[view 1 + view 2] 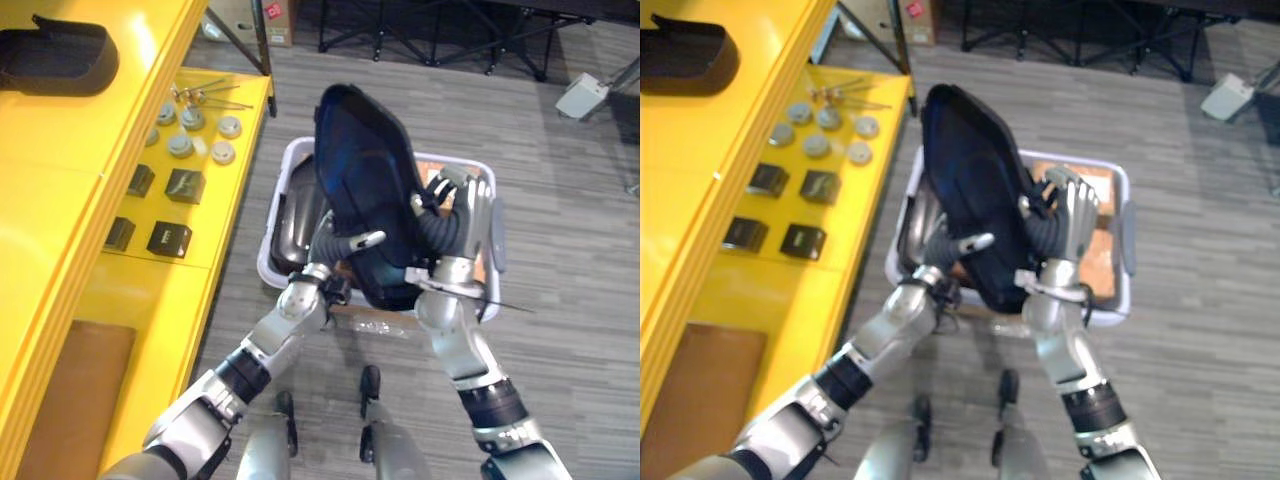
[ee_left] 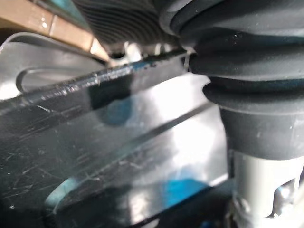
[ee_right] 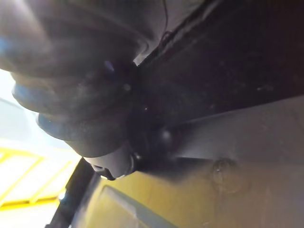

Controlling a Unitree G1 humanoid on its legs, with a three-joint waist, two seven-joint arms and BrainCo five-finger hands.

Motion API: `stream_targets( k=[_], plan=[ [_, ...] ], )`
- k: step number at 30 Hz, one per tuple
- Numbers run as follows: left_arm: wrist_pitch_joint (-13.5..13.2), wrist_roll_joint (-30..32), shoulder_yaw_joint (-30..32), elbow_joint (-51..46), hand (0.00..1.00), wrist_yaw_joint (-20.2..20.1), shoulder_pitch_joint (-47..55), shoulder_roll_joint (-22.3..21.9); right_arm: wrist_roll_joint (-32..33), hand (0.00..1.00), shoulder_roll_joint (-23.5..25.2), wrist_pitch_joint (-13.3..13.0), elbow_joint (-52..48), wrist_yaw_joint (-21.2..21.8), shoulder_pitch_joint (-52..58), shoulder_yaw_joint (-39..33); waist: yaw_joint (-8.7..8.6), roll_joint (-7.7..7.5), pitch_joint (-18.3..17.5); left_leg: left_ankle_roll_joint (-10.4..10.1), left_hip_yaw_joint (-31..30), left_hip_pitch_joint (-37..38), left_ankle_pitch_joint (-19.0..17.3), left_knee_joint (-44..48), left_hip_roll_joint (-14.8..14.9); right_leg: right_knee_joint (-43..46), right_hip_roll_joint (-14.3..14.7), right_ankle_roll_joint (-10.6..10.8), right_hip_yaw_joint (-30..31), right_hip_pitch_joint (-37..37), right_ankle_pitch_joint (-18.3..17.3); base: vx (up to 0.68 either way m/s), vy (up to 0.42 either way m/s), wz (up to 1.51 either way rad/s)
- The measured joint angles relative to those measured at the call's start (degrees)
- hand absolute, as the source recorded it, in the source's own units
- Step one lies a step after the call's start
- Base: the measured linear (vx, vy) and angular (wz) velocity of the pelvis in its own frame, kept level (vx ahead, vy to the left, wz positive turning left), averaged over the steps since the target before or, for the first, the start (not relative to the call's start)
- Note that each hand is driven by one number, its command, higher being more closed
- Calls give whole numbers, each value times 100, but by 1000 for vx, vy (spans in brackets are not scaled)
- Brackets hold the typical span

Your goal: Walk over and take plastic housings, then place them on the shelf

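Reaching up from the near edge of the eye views, both arms meet at a large black plastic housing (image 1: 365,190), held tilted on edge above a pale basket (image 1: 1125,250) on the floor. The left robot hand (image 1: 364,240) clamps its lower left side, thumb laid across the front face and the fingers hidden behind. The right robot hand (image 1: 468,205) grips the right edge with its fingers curled over the rim. Only the left wrist view shows the housing's glossy, scratched surface (image 2: 118,156) up close, running past the dark ribbed cover. The right wrist view shows instead a dull dark face of the housing (image 3: 228,71), with yellow beyond it. Beneath the held part, a second dark housing (image 1: 290,225) lies in the basket's left side, and a brown panel (image 1: 1095,262) lies at its right side. To the left stands a yellow shelf (image 1: 60,200), whose lower level carries small black boxes (image 1: 170,238) and, farther back, grey discs (image 1: 182,145) and thin metal pins (image 1: 210,95). Another black housing (image 1: 55,55) rests on the shelf's top level, at the far left.
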Motion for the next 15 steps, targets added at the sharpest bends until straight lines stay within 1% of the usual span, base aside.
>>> stream_targets(
  k=[1, 3, 6, 10, 15],
  plan=[
    [0, -128, -11, 0, 100, 0, -1, 0, 3, 100, -1, 0, 0, 0, 1, 13, -10, -32, 18, -2, 0, -1, 1, 0, 3, -6, 3, 0, 0, 0, 1, 0, 0, 0],
    [-1, -200, -12, 0, 100, 1, -1, 6, 21, 100, 2, 0, -2, -1, 0, 42, -38, -44, 23, -3, 2, -1, 2, 1, -2, -10, -3, 2, 0, -1, 3, -6, 16, 0],
    [-35, -215, -11, 0, 100, 1, -2, 72, 169, 100, 47, 2, -4, -7, -1, 86, -72, -44, 23, -3, 10, 0, 2, -13, -5, -16, -6, 4, -1, -7, 5, -3, 34, 0],
    [-61, -437, -26, 0, 100, 0, -2, 143, 183, 100, 50, 2, -3, -8, -31, 161, -116, -45, 23, -3, 16, 14, 3, -58, -7, -19, -6, 3, 1, -18, 5, -4, 25, 0],
    [-70, -668, -93, 0, 100, -14, 2, 212, 228, 100, 49, 2, 34, -8, -31, 202, -130, -48, 24, -4, 20, 19, 4, -79, -3, -24, -1, 2, 5, -22, 4, -5, 6, 0]
  ],
)
